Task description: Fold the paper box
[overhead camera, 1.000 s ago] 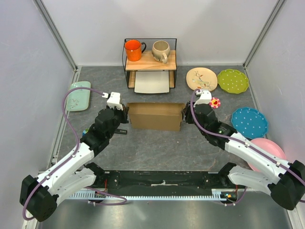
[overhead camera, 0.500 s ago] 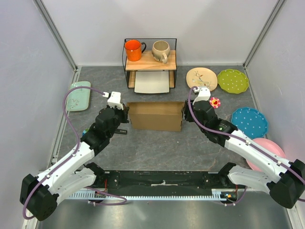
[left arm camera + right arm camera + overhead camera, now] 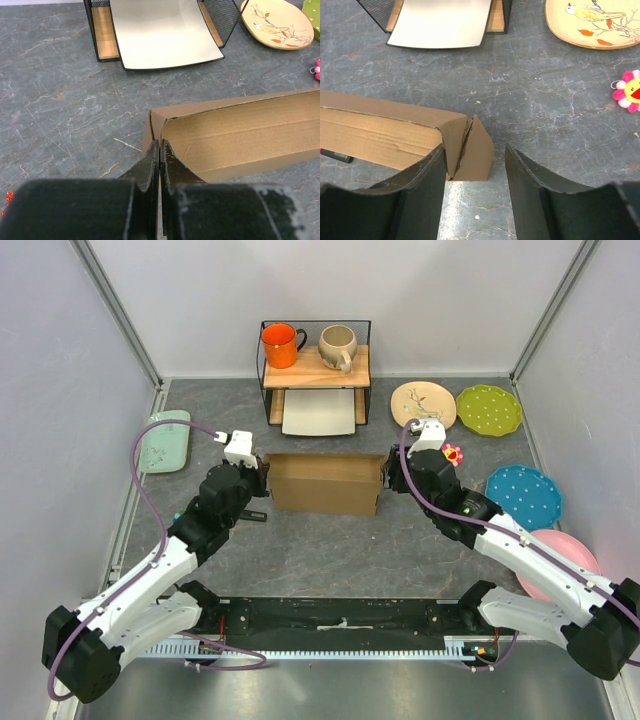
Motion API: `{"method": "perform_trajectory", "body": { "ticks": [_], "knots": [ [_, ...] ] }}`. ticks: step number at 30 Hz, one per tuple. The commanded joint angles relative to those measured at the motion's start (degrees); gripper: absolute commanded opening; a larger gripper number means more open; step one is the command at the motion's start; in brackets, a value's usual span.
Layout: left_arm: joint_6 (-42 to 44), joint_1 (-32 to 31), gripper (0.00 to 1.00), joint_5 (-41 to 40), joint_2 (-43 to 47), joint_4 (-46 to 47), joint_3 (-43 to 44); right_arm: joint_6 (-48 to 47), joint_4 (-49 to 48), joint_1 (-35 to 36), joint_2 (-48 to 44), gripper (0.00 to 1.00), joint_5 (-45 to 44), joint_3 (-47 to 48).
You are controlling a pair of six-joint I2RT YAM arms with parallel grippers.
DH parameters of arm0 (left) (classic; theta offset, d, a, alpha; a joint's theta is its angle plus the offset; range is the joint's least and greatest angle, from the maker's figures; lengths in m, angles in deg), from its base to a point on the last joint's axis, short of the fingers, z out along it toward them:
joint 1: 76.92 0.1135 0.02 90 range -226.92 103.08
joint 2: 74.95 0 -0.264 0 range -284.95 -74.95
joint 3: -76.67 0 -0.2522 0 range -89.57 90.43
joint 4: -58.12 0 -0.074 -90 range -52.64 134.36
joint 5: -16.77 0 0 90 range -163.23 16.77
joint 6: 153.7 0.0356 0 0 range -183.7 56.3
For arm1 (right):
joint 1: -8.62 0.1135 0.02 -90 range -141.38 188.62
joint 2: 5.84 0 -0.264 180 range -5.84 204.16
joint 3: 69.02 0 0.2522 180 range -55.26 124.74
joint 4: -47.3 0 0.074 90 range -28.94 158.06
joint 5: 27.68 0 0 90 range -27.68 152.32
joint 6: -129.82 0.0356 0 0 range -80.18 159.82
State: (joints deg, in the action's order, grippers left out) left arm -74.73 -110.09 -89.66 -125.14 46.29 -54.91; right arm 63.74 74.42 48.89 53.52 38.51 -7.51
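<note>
Paper box: plain brown cardboard. Desk: dark grey with pale marble veining.
12 o'clock: orange mug, beige mug, wood shelf in a black wire frame, white tray.
1–2 o'clock: cream plate with bird-and-branch print, lime plate with white dots, flower toy with pink petals and a yellow centre.
3 o'clock: blue plate, white dots.
4 o'clock: plain pink plate.
10 o'clock: mint-green tray.

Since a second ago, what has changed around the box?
The right hand has opened wider around the right end flap of the paper box and risen slightly. The left hand stays shut at the left corner; the box has not moved.
</note>
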Motion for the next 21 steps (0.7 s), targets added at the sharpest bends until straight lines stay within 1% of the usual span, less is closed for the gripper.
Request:
{"method": "perform_trajectory", "body": {
  "ticks": [1, 3, 11, 12, 13, 14, 16, 17, 19, 20, 21],
  "knots": [
    [-0.66, 0.21, 0.02, -0.27, 1.33, 0.97, 3.14, -0.81, -3.17, -0.11, -0.64, 0.53, 1.04, 2.70],
    [-1.10, 0.21, 0.02, -0.19, 1.59, 0.97, 3.23, -1.16, -3.43, -0.19, -0.29, 0.47, 1.75, 2.88],
    [-2.07, 0.12, 0.02, 0.43, 2.21, 0.35, 2.79, -1.86, -3.61, -0.11, 1.29, 0.36, 2.46, 2.88],
    [-2.16, 0.12, 0.02, 0.34, 2.21, 0.26, 2.70, -1.95, -3.61, -0.19, 1.38, 0.33, 2.46, 2.70],
    [-2.24, 0.12, 0.02, 0.34, 2.29, 0.26, 2.61, -2.04, -3.61, -0.11, 1.21, 0.32, 2.54, 2.35],
    [-2.33, 0.12, 0.02, 0.43, 2.29, 0.26, 2.44, -2.12, -3.61, -0.19, 1.03, 0.27, 2.37, 2.09],
    [-2.51, 0.12, 0.02, 0.52, 2.21, 0.26, 2.35, -2.30, -3.52, -0.11, 0.85, 0.23, 2.11, 1.21],
    [-2.68, 0.12, 0.02, 0.60, 2.21, 0.26, 2.26, -2.39, -3.52, -0.19, 0.77, 0.17, 2.02, 0.95],
    [-2.95, 0.12, 0.02, 0.69, 2.12, 0.26, 2.17, -2.39, -3.61, -0.11, 0.50, 0.12, 1.93, -0.10],
    [-3.03, 0.12, 0.02, 0.78, 2.12, 0.35, 2.08, -2.39, -3.61, -0.11, 0.50, 0.06, 1.84, -0.46],
    [-3.04, 0.12, 0.02, 0.78, 2.12, 0.35, 2.08, -2.39, -3.61, -0.11, 0.41, 0.03, 1.58, -1.16]
  ]
}}
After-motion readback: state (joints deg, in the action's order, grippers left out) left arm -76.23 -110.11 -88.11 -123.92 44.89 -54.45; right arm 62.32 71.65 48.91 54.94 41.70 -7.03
